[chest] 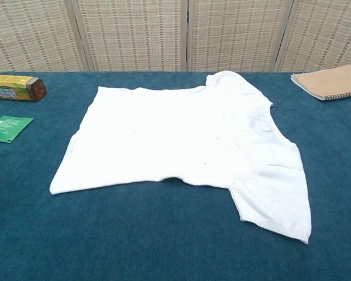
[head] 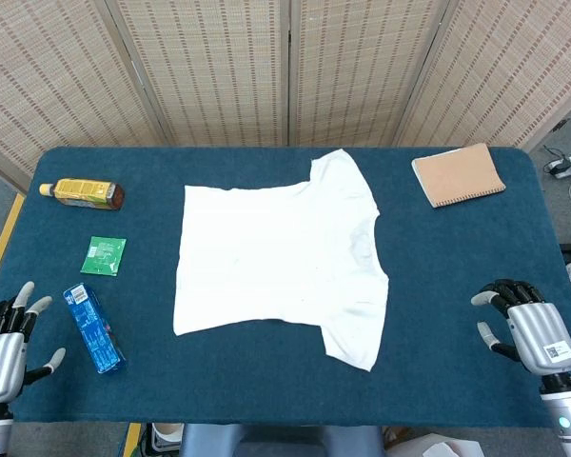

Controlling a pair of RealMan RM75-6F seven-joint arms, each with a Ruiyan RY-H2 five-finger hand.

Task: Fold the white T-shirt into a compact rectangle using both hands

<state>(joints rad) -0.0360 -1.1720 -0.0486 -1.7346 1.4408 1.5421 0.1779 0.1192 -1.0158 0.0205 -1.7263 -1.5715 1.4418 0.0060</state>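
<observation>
**White tee lying flat, both hands waiting at the near corners**

White T-shirt [head: 278,255] is lying spread out mid-table, collar and sleeves pointing to the robot's right, hem toward the left. No fold is showing yet, so the job looks to be at its very start. Left hand [head: 8,345] is hovering at the near-left table edge w/ fingers spread, holding nothing; right hand [head: 525,324] is doing the same at the near-right edge, fingers apart and empty. Both are sitting well apart from the shirt.

Probable first step: fold the near sleeve [chest: 273,199] in. To do it well, each hand should be pinching only the top layer at a cloth edge, lifting both points together & keeping the fabric taut btwn them so the crease lands straight. Worth keeping the left arm's path away from the blue packet [head: 94,328] and green sachet [head: 104,255]; bottle [head: 82,193] and notebook [head: 458,175] are sitting farther back, out of the way.
</observation>
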